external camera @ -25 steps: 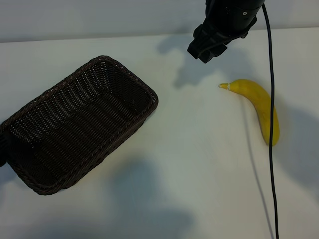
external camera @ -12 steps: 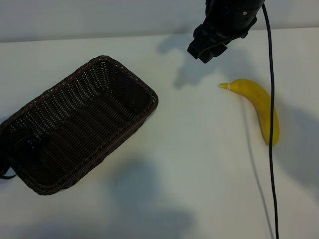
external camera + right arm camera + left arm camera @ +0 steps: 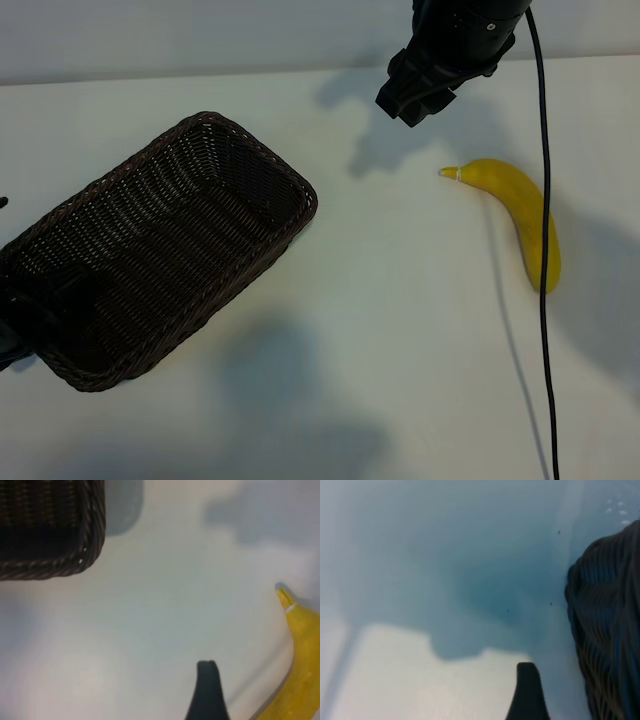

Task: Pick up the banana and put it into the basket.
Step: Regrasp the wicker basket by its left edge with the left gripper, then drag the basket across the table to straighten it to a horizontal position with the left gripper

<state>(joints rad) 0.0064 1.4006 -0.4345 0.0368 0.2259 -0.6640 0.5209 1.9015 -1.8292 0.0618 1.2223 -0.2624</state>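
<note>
- Yellow banana [image 3: 520,215] lies on the white desk [image 3: 400,330], curved, its pale stem tip towards the basket [image 3: 150,250] and well apart from it.
- Dark-brown wicker basket stands at the desk's left side, nothing inside it.
- Right claw [image 3: 415,95] hangs above the desk, near the banana's stem — its fingers are released and hold nothing.
- Left claw [image 3: 15,335] is at the basket's near-left corner, also released.

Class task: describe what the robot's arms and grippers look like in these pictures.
The right gripper is matte black and blocky, and a thin black cable hangs from its arm. Each wrist view shows one black, round-tipped finger. The left gripper appears only as a dark shape at the frame edge.
</note>
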